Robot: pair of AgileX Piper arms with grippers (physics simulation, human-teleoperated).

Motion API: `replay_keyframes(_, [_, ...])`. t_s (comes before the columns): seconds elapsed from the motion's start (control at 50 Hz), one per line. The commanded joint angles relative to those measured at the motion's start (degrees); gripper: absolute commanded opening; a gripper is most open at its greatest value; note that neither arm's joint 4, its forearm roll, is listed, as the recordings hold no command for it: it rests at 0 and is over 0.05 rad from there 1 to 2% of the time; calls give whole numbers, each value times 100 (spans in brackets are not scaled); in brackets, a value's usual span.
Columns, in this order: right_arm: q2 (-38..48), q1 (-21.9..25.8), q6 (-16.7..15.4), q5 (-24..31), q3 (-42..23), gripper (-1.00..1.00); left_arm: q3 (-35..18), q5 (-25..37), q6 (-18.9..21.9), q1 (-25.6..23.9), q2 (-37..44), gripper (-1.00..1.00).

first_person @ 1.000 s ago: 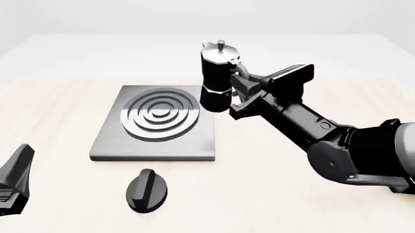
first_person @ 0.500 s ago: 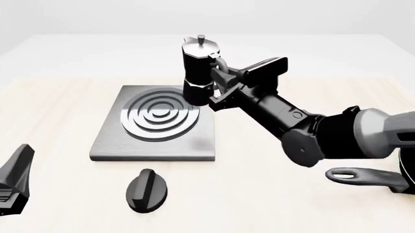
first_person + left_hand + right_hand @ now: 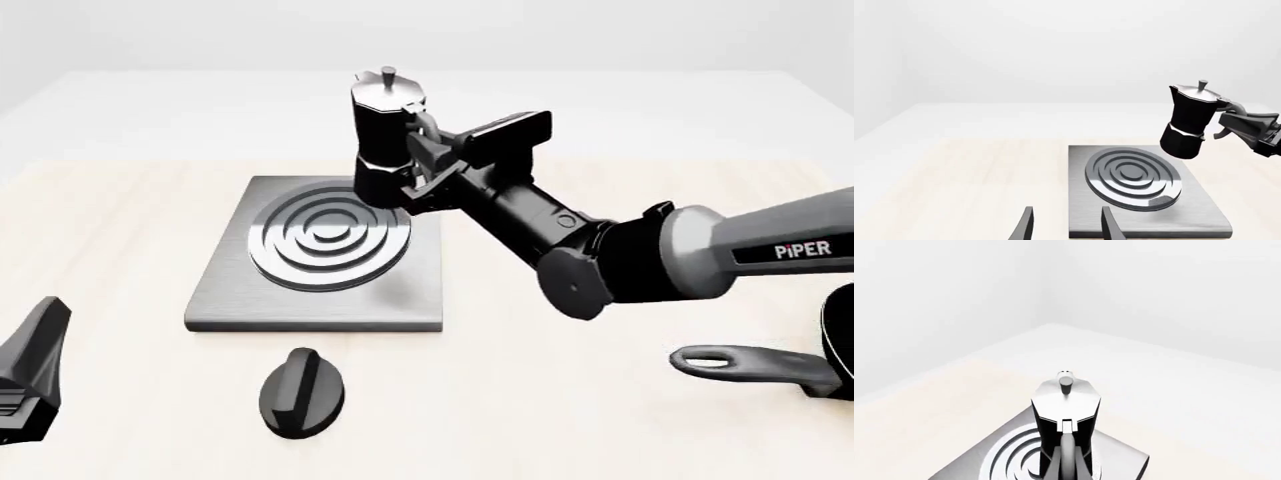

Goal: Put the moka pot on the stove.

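Note:
The black faceted moka pot (image 3: 383, 140) with its silver lid hangs in the air above the far right part of the grey stove (image 3: 320, 255). My right gripper (image 3: 424, 165) is shut on its side handle. The pot also shows in the left wrist view (image 3: 1191, 120) beside the stove's rings (image 3: 1133, 177), and in the right wrist view (image 3: 1065, 420) over the stove (image 3: 1004, 460). My left gripper (image 3: 1064, 227) is open and empty, low at the front left (image 3: 30, 365), short of the stove.
A black oval knob (image 3: 302, 392) lies in front of the stove. A black long-handled pan (image 3: 761, 368) lies at the front right, under my right arm's side.
My right arm has carried the moka pot leftward and a little away, from beside the stove's right edge to over its far right part. The left gripper has not moved.

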Motion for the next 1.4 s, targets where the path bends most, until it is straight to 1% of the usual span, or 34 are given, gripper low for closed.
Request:
replay_keyframes(0.02, [293,48,66,27,-439,-100,0,0,0,0,0,100])
replay_keyframes(0.14, [457,91,34,39,-625,-100,0,0,0,0,0,100])
replay_keyframes(0.28, [654,90,-100,37,-807,-100,0,0,0,0,0,100])
replay_keyframes(0.62, [990,234,-105,92,-1215,-100,0,0,0,0,0,100])
replay_keyframes(0.92, [1203,394,-75,84,-1388,-100,0,0,0,0,0,100])
replay_keyframes(1.3, [1679,467,-34,99,-1757,-100,0,0,0,0,0,100])
replay_keyframes(1.4, [1674,467,-35,165,-1768,-100,0,0,0,0,0,100])
